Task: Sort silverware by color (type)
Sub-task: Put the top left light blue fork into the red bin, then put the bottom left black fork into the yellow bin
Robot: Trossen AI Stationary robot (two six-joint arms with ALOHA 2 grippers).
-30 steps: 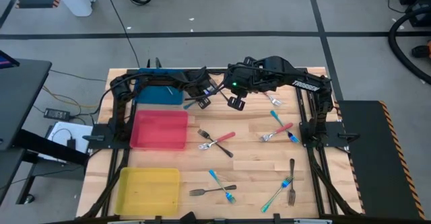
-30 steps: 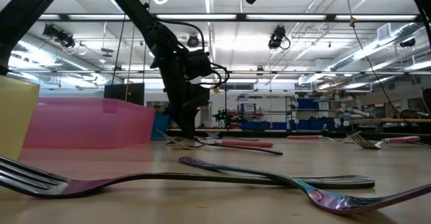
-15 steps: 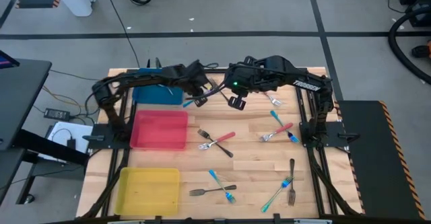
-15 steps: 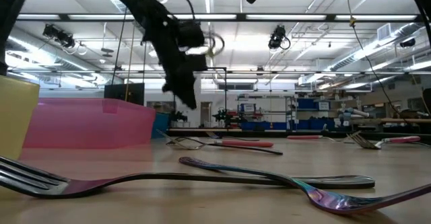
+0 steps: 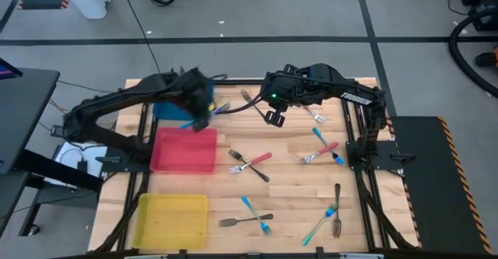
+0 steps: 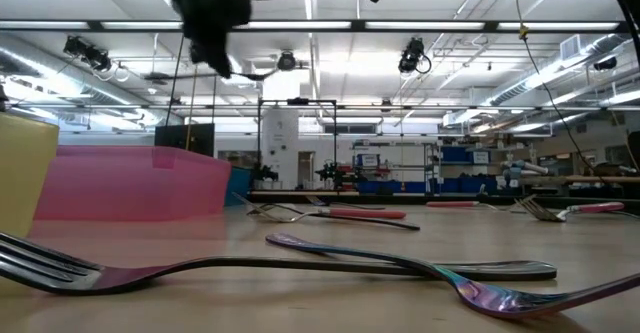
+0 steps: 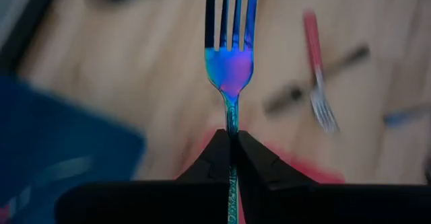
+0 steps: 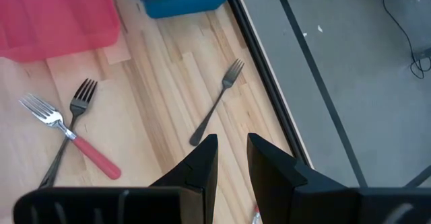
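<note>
My left gripper (image 5: 204, 113) hangs above the near edge of the blue bin (image 5: 173, 108), beside the red bin (image 5: 185, 148), shut on a blue fork (image 7: 230, 69) with an iridescent head. My right gripper (image 5: 272, 117) stands open over the far middle of the table with nothing between its fingers (image 8: 202, 158). A dark fork (image 8: 215, 104) lies flat below it. On the wood lie more silverware: a red-handled fork (image 5: 258, 159) crossed by a dark fork (image 5: 250, 169), a blue fork (image 5: 322, 141) and a red one (image 5: 319, 152) at the right. My left gripper pinches the blue fork's neck (image 7: 231, 124), just behind the head, between its two fingers. The fork lies along the fingers, tines pointing away from the gripper, handle running back between them. The fingers slant downward and the fork is lifted clear of the table.
A yellow bin (image 5: 171, 218) sits at the near left. Several more forks lie near the table's front: a dark one (image 5: 337, 209), a teal one (image 5: 317, 226), a dark and blue pair (image 5: 250, 217). Another fork (image 5: 316, 116) lies far right.
My left gripper has risen from the table's far middle, carrying the blue fork up clear of the wood, and has swung toward the table's left edge until it hangs over the bins. It has stayed shut on the fork.
</note>
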